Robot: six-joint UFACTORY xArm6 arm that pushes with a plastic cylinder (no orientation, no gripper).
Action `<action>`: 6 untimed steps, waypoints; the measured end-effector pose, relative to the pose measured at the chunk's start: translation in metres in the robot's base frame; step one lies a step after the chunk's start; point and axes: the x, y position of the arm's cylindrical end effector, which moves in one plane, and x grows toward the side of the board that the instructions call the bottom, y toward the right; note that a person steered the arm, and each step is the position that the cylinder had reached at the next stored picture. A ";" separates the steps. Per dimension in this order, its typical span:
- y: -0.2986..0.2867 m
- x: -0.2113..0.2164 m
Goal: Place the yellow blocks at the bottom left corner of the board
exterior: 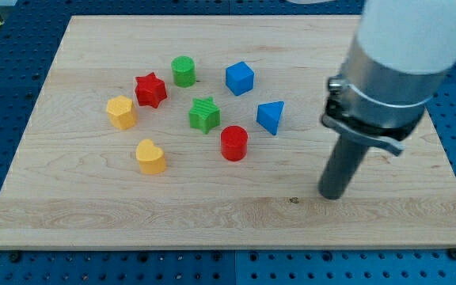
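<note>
Two yellow blocks lie in the left half of the wooden board: a yellow hexagon-like block and a yellow heart-shaped block below and to its right. My tip rests on the board at the view's right, far to the right of both yellow blocks and touching no block. The nearest blocks to it are the red cylinder and the blue triangular block.
A red star block, green cylinder, green star block and blue cube cluster at the board's middle. A small dark knot marks the wood left of my tip. The arm's large white-and-grey body looms over the right.
</note>
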 end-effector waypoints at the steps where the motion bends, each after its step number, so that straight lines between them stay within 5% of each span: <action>1: -0.069 0.000; 2: -0.085 -0.003; 3: -0.124 -0.051; 6: -0.169 -0.058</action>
